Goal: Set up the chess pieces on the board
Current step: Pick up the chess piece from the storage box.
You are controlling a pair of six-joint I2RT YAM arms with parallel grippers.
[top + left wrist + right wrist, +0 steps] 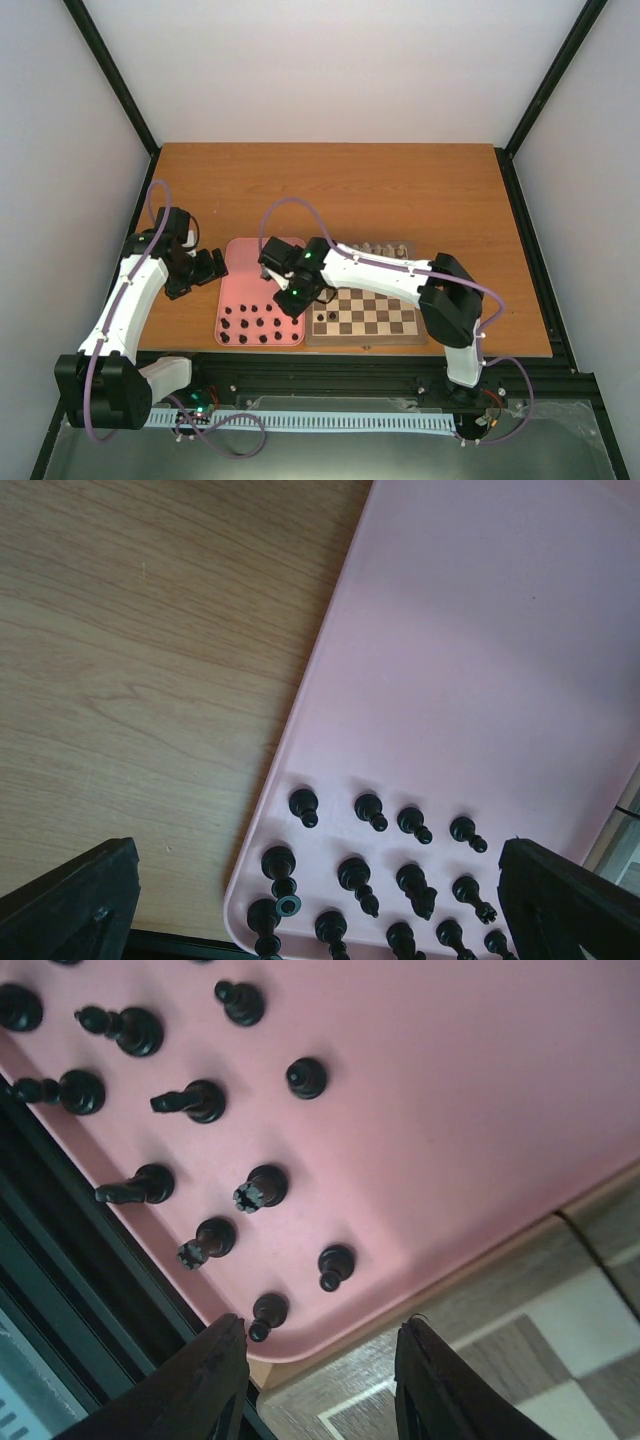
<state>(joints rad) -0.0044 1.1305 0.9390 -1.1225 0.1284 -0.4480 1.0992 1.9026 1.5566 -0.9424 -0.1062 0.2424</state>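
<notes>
The board (385,318) lies right of a pink tray (245,262). Several dark chess pieces (255,325) stand in the tray's near half. Two dark pieces stand on the board's near left corner, and cream pieces (385,248) line its far edge. My right gripper (300,296) hangs over the seam between tray and board. In the right wrist view it (320,1360) is open and empty above the tray corner, close to a dark pawn (265,1312). My left gripper (315,910) is open over the tray's left edge, beyond the dark pieces (400,880).
The pink tray (480,1090) touches the board's left border (560,1340). A black frame rail (350,365) runs along the table's near edge. Bare wooden table (330,190) stretches behind the tray and board.
</notes>
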